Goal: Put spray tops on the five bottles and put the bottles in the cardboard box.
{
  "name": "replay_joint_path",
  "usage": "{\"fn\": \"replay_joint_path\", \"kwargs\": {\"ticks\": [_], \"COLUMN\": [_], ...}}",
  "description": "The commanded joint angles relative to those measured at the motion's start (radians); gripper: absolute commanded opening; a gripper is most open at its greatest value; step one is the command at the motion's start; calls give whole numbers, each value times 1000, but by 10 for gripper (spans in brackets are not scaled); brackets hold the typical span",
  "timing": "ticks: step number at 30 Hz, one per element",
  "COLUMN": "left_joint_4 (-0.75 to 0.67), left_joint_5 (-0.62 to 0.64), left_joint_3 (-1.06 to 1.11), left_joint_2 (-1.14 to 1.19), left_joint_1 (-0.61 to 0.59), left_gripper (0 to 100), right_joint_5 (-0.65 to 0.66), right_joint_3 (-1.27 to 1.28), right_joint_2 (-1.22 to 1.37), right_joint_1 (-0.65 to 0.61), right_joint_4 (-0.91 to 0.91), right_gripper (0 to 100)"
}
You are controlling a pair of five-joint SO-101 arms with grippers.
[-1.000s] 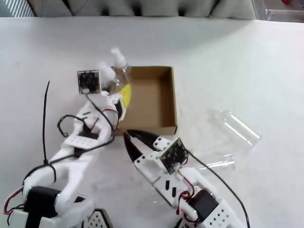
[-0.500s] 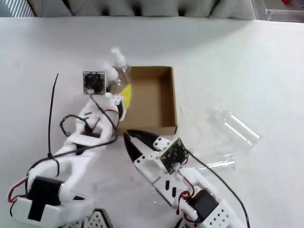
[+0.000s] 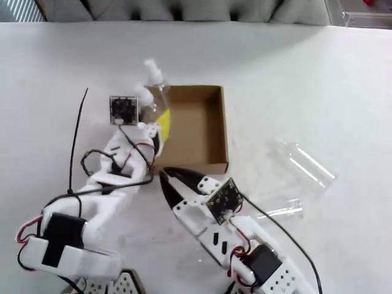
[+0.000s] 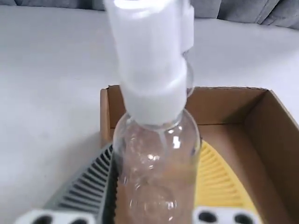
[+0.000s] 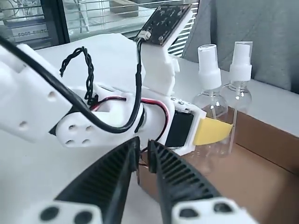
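A clear bottle with a white spray top stands upright between the grey and yellow fingers of my left gripper, which is shut on it. In the high view this bottle is at the left wall of the cardboard box. A second capped bottle stands just behind it at the box's far left corner. Both bottles appear in the right wrist view beside the yellow finger. My right gripper rests near the box's front left corner, shut on nothing.
Two clear bottles without tops lie on the table to the right of the box, one farther back and one nearer the right arm. The box floor is bare but for the capped bottle in the far left corner. The left arm's cables loop near the right gripper.
The left arm has shifted a little to the right, bringing its held bottle closer to the box's left wall. The right arm has stayed still.
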Motion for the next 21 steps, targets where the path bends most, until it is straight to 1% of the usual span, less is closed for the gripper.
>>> {"fn": "replay_joint_path", "kwargs": {"ticks": [1, 5, 18, 19, 21], "left_joint_4": [-55, -60, -60, -60, -60], "left_joint_5": [-12, -95, -97, -97, -94], "left_joint_3": [-52, -54, -55, -54, -52], "left_joint_2": [15, 38, 48, 48, 48], "left_joint_1": [5, 5, 5, 5, 5], "left_gripper": [20, 20, 21, 26, 70], "right_joint_5": [9, 11, 11, 11, 11], "right_joint_3": [8, 8, 8, 8, 8], "right_joint_2": [-2, -2, -2, -2, -2], "right_joint_1": [1, 1, 1, 1, 1], "right_joint_4": [8, 8, 8, 8, 8], "right_gripper": [15, 15, 15, 15, 15]}}
